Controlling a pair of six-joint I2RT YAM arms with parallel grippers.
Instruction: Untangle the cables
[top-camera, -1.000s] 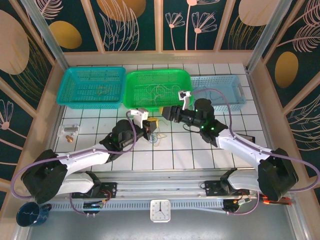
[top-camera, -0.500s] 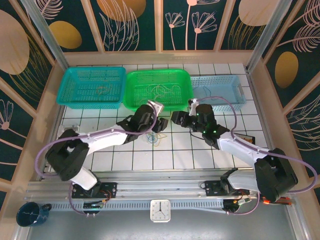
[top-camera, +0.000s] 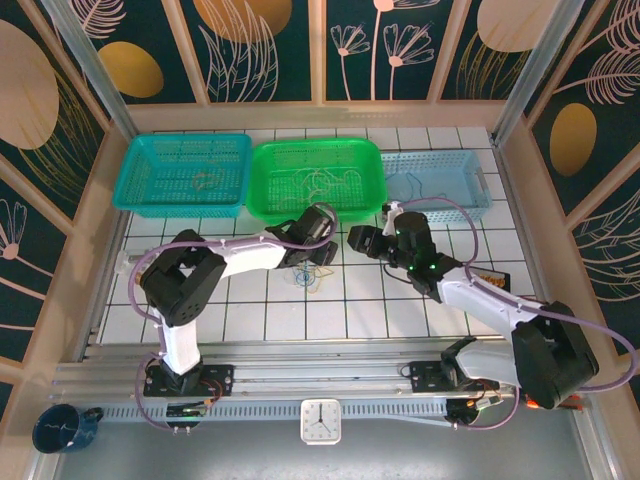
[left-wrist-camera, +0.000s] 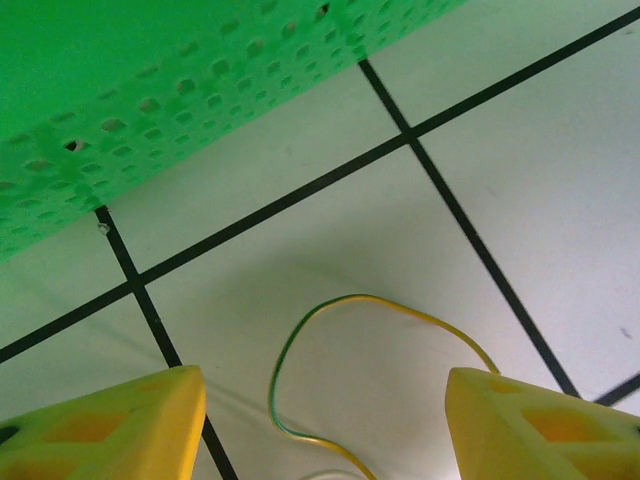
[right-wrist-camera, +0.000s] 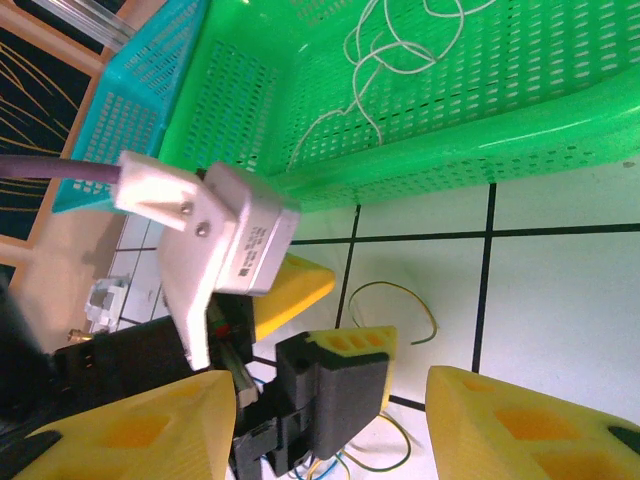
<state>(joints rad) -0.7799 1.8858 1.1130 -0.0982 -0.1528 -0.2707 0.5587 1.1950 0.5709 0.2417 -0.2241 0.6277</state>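
**A Robot Test Bench, Not a Home**

It was a lab cell: a gridded white table (top-camera: 370, 315) boxed in by metal posts (top-camera: 92, 70) and leaf-patterned panels (top-camera: 255, 55) (decorative, oddly), with a clock (top-camera: 320, 421) set by the front rail (top-camera: 250, 411).

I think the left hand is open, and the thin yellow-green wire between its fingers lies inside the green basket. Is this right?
Not fully. The left hand is open and the yellow-green wire is between its fingers, but the wire lies on the white tiled table, beside the green basket, not inside it. The left wrist view shows this.
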